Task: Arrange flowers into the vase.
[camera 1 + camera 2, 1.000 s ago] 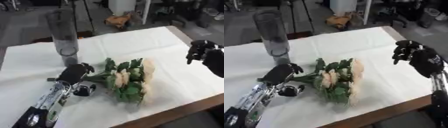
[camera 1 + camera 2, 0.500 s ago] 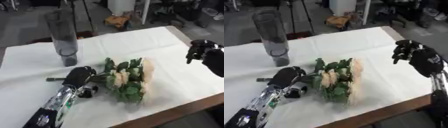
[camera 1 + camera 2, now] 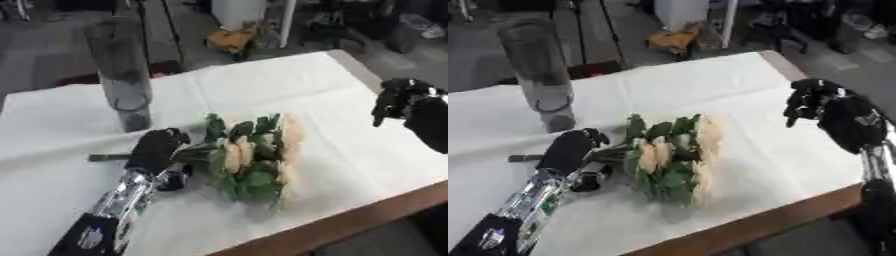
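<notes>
One bunch of flowers (image 3: pixel 254 155) lies flat on the white tablecloth (image 3: pixel 289 85), stems pointing toward the robot's left. The left hand (image 3: pixel 157 148) rests over those stems, fingers curled around them (presumably to lift the bunch). The tall vase (image 3: pixel 122 75) stands upright just beyond that hand. The right hand (image 3: pixel 815 102) hovers well apart, fingers curled, holding nothing.

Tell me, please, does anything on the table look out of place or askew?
Only the flowers: the bunch lies flat on the white cloth beside the empty upright vase. The left hand rests on their stems.
</notes>
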Robot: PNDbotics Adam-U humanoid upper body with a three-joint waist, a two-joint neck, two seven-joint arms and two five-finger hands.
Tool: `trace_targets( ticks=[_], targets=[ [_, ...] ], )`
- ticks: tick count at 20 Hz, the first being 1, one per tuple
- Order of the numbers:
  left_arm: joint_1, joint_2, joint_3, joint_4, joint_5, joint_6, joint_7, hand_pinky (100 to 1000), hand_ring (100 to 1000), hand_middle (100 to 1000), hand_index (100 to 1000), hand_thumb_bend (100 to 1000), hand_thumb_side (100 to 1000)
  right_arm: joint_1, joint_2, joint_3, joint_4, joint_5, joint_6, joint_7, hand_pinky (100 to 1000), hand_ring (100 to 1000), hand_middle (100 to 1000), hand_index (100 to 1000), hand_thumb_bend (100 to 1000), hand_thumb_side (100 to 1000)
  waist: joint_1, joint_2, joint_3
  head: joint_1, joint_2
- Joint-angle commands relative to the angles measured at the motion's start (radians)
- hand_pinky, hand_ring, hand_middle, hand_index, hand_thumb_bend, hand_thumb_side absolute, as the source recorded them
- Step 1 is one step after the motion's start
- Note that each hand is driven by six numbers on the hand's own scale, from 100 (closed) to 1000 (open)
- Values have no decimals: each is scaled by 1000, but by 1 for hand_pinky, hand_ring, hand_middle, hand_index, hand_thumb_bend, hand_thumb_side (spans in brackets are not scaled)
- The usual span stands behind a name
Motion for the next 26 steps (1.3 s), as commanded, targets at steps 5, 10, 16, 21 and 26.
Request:
trace_targets(
  ticks=[5, 10, 16, 21, 26],
  targets=[
    [-38, -3, 19, 20, -30, 13, 2, 716, 631, 569, 751, 329, 158, -20, -25, 1, -9, 10, -4, 1, 507, 599, 598, 803, 829, 700, -8, 3, -10, 1, -12],
    [-55, -1, 39, 30, -78, 51, 43, 639, 541, 465, 662, 244, 100, -20, -23, 1, -10, 11, -2, 1, 507, 599, 598, 803, 829, 701, -7, 4, -14, 0, -12],
    [-63, 1, 51, 54, -100, 82, 105, 623, 524, 447, 634, 229, 100, -20, -23, 1, -10, 12, -1, 1, 507, 599, 598, 803, 829, 702, -7, 5, -15, -1, -12],
    [-63, 0, 51, 64, -99, 82, 116, 623, 524, 447, 634, 229, 100, -20, -23, 1, -10, 12, -1, 1, 507, 599, 598, 803, 829, 702, -7, 5, -15, -1, -12],
    [-64, 0, 52, 66, -98, 83, 119, 621, 522, 445, 631, 227, 100, -20, -23, 1, -10, 12, -1, 1, 507, 599, 598, 803, 829, 702, -7, 5, -15, -1, -11]
  ],
)
